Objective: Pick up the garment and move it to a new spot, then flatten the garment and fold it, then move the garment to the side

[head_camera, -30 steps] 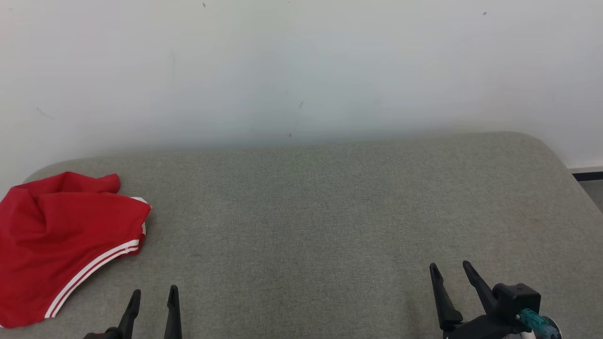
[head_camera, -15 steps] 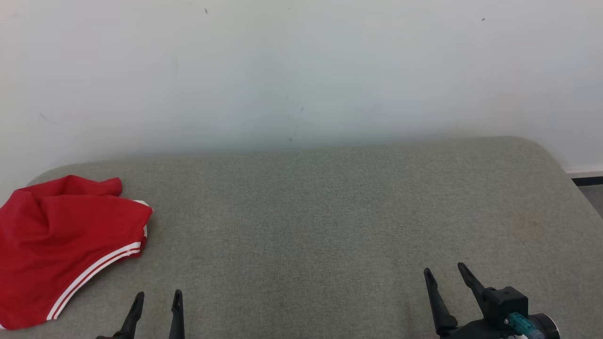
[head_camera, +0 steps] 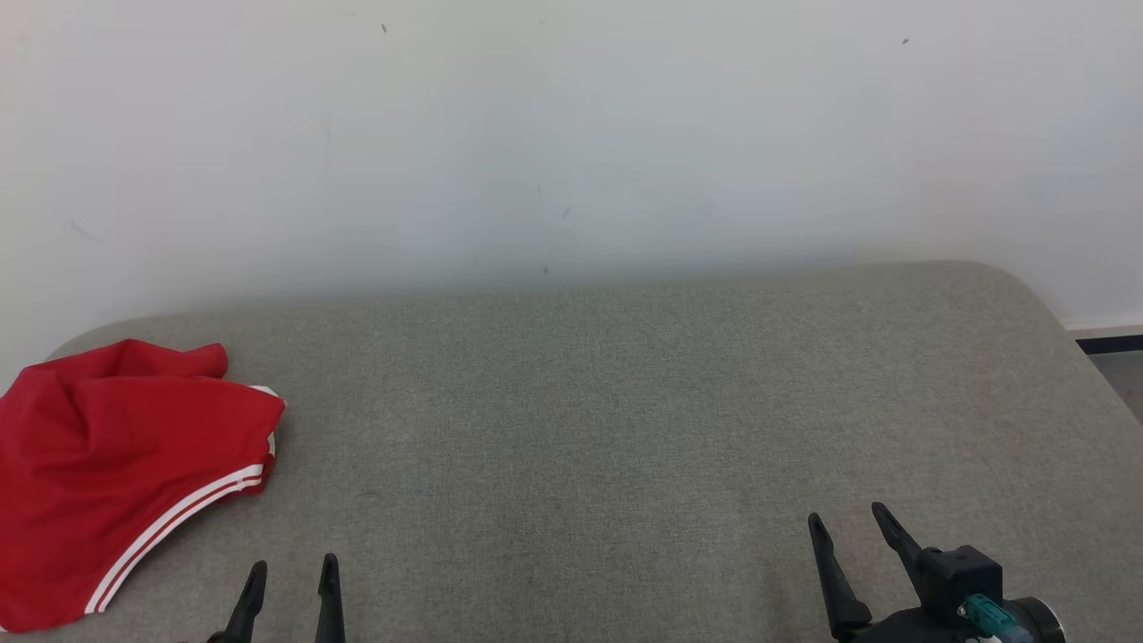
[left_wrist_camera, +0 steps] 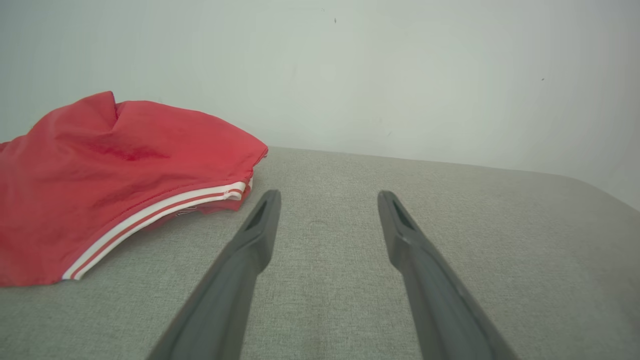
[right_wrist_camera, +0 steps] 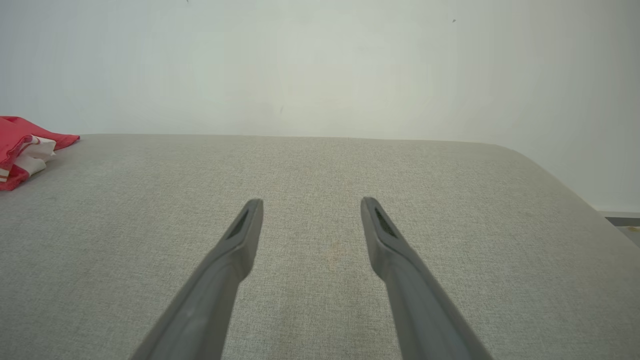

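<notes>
Red white-striped garment [head_camera: 125, 473] lying crumpled at the left end of the padded grey surface [head_camera: 580, 429], unmoved over the last second; left gripper [head_camera: 294, 563] near it and right gripper [head_camera: 845, 513] well apart, both wide and empty, so the pickup has yet to begin.

Garment [head_camera: 116, 482]: one, red with white stripes. Grippers: two, the left gripper [head_camera: 294, 563] and the right gripper [head_camera: 846, 513], two dark fingers each. Grey pad [head_camera: 580, 429]: one; wall [head_camera: 571, 134]: one.
</notes>
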### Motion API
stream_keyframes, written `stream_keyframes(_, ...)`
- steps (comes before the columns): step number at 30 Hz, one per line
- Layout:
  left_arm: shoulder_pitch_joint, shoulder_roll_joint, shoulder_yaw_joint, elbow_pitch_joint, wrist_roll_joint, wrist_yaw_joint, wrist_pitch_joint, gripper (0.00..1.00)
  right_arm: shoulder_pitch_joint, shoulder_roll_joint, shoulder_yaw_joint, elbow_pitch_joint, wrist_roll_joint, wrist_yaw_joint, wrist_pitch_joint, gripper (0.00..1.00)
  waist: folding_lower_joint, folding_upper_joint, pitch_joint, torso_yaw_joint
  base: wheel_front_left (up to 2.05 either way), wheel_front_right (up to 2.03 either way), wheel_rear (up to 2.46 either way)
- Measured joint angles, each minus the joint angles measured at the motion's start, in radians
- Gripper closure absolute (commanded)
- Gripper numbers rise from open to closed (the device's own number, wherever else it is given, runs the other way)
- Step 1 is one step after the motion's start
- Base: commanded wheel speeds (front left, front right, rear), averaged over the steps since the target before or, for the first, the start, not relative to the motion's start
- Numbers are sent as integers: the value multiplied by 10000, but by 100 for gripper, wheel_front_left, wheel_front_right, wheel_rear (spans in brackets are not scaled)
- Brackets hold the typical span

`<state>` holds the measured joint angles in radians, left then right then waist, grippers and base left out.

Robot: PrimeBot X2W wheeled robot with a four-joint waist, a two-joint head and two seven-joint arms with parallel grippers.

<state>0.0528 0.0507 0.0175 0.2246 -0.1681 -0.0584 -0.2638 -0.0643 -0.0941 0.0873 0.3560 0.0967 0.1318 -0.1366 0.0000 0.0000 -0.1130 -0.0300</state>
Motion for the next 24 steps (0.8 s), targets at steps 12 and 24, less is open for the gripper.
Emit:
stream_keyframes(12,148,-4,-82,-25,-98,146,0,0,-2,-25,36,36,-2,0,-4,0,0,0,-59,-14,0,0,0)
stream_keyframes(24,212,-6,-115,-94,-98,203,0,0,6,17,36,44,-2,0,-19,0,0,0,-45,-36,0,0,0)
